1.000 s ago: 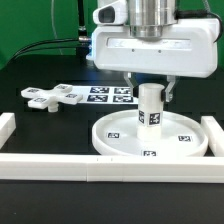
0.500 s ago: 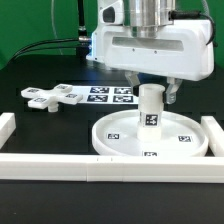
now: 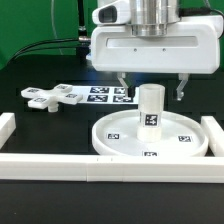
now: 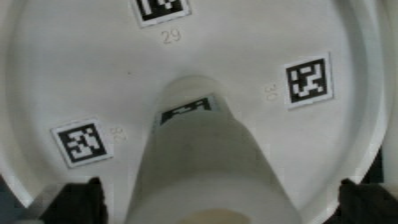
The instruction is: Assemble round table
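Pincer (image 3: 151, 88) spread wide over the short post (image 3: 150, 110) — its fingers (image 3: 122, 84) flank the post's top, clear of it on both sides. Post stands upright on the hub of the rimmed disc (image 3: 115, 137), low and centre in the exterior view. Cross-shaped piece (image 3: 50, 96) stands on its short stem on the black bench (image 3: 40, 125) at middle left — just beside the marker board (image 3: 105, 93).

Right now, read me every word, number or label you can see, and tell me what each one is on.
"29": small faint number on the disc, next to a tag; blurred, so not certain.
Square tags on the disc, post, cross-shaped piece and marker board: black-and-white patterns only, no readable text.
More small faint numbers beside two other tags on the disc, too blurred to read for certain. No words or brands visible.
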Controlling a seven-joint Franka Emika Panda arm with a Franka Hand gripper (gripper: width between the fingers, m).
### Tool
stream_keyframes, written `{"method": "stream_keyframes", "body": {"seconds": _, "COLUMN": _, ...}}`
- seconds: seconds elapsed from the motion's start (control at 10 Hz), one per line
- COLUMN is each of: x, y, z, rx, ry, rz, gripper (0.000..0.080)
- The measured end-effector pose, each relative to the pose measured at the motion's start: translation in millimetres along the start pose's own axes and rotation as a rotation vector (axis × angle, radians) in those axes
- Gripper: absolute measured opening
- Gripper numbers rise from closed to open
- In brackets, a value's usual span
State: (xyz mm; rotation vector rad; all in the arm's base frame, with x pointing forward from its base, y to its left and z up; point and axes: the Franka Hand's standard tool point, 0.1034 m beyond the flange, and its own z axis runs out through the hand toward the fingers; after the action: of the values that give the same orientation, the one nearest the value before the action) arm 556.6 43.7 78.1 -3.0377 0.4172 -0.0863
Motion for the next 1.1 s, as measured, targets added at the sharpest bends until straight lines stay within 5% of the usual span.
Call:
{"method": "stream_keyframes", "body": {"seconds": 0.6, "x": -1.8, "y": -1.1, "z": 2.9, "rx": -0.004, "ry": -0.005, "rz": -0.424, "gripper": 0.0649}}
{"method": "stream_keyframes", "body": {"seconds": 1.1, "x": 0.8, "y": 0.2, "z": 2.4, "rx": -0.034, "ry": -0.009, "rz": -0.971, "gripper": 0.0649}}
